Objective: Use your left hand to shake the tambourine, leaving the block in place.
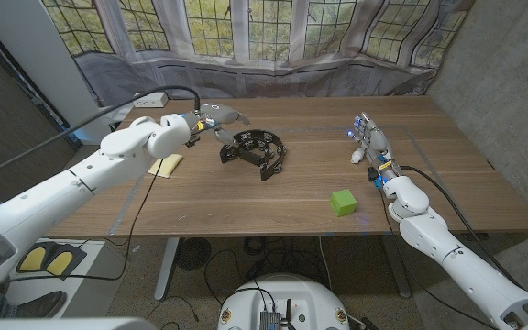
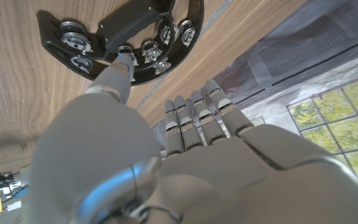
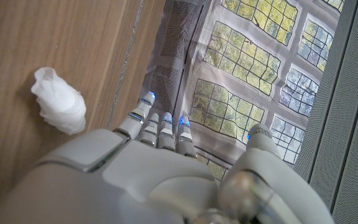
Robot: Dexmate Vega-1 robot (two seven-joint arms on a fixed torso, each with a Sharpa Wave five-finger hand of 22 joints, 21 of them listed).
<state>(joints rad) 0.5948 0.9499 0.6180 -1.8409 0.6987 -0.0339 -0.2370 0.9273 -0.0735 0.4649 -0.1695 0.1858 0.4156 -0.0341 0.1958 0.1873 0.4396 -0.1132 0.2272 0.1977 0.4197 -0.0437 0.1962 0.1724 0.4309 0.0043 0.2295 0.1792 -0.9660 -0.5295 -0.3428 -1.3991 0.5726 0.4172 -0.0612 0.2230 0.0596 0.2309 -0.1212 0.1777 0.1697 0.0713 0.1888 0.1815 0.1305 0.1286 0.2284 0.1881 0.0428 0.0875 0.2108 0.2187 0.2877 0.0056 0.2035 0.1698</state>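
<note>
Your left hand (image 1: 211,117) hovers at the tambourine's (image 1: 255,151) upper-left rim, upper centre of frame, fingers spread and holding nothing; the green block (image 1: 343,203) sits lower right, well apart; your right hand (image 1: 368,143) stands open at right

In the left wrist view the left hand (image 2: 185,155) hides part of the tambourine (image 2: 126,37), and whether its thumb touches the rim is unclear. The yellowish item (image 1: 165,165) near the table's (image 1: 246,197) left edge sits half under the arm.
</note>
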